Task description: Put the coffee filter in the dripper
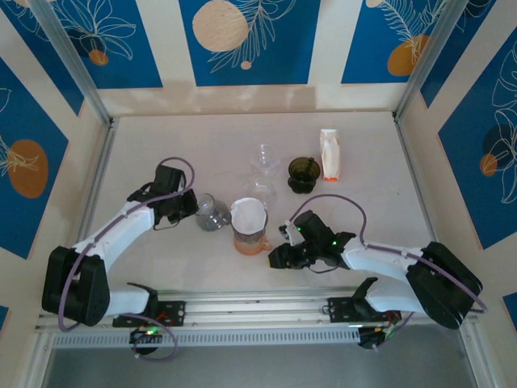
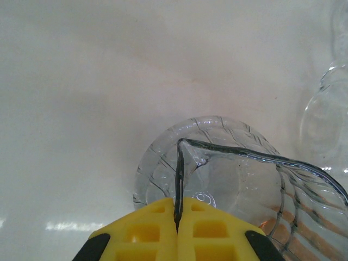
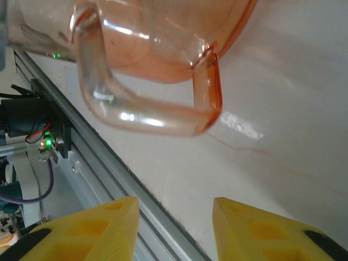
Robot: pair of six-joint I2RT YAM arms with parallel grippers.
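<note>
A white paper coffee filter sits inside the orange see-through dripper at the table's middle front. In the right wrist view the dripper's looped handle hangs just ahead of my right gripper. Its jaws stand apart with bare table between them, clear of the handle. Seen from above, my right gripper is just right of the dripper. My left gripper is shut on the thin rim of a clear ribbed glass cup, which stands left of the dripper. The yellow pads pinch that edge.
A clear glass carafe stands behind the dripper. Right of it are a dark green cup and a white-and-orange pack. A metal rail runs along the near edge. Panel walls close in the sides and back.
</note>
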